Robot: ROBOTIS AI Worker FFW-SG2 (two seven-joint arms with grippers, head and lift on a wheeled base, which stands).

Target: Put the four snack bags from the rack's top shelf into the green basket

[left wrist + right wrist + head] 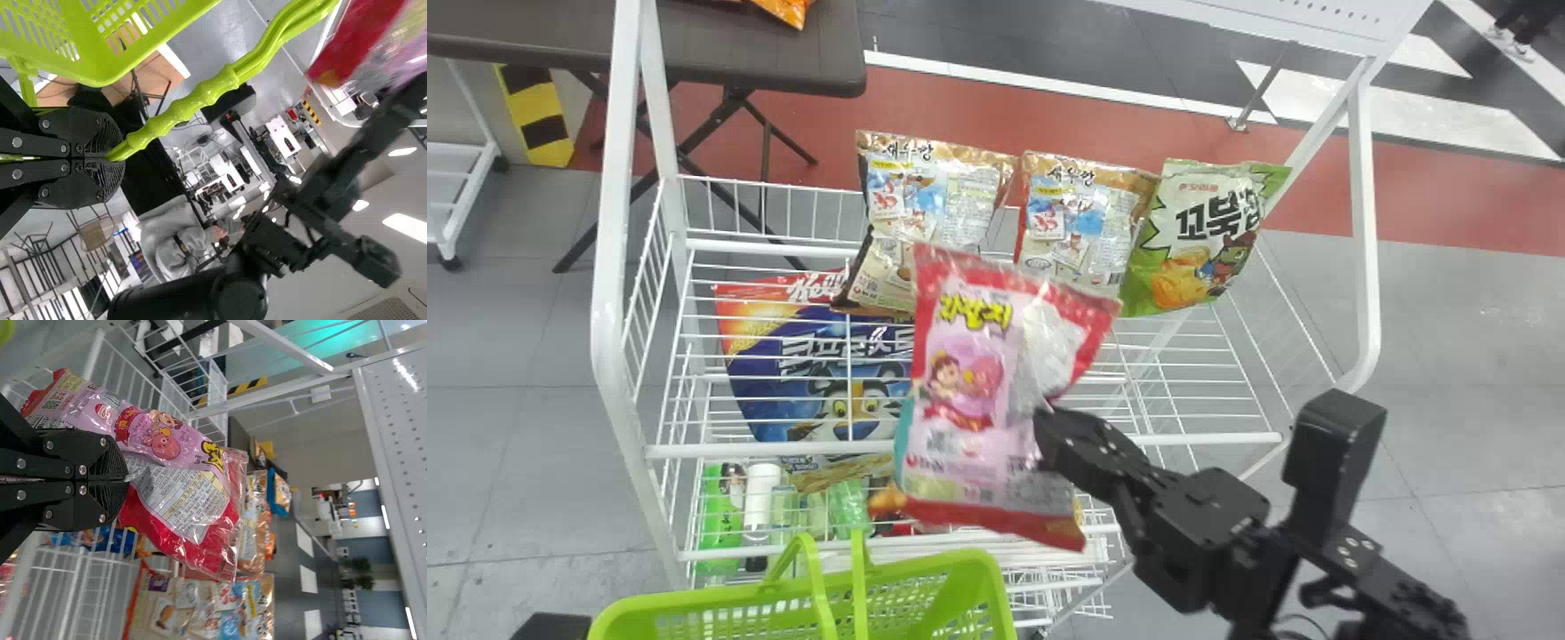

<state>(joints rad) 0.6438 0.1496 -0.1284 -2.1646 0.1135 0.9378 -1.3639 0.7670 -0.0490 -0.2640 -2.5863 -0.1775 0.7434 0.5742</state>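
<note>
In the head view my right gripper (1049, 436) is shut on a pink and red snack bag (969, 382), held up before the rack's front edge. The right wrist view has this gripper (125, 479) pinching the pink bag (160, 443) at its side. Three bags stand on the top shelf (1200, 356): two brown-and-silver ones (934, 196), (1080, 218) and a green one (1200, 236). The green basket (925, 587) is in front of the rack, below the held bag. My left gripper (110, 157) is shut on the green basket's handle (180, 110).
White posts (609, 311) frame the rack's sides. A blue bag (818, 382) and several bottles (760, 507) are on levels below the top shelf. A dark table (765, 53) stands behind at the left. The left arm (551, 627) shows at the bottom left corner.
</note>
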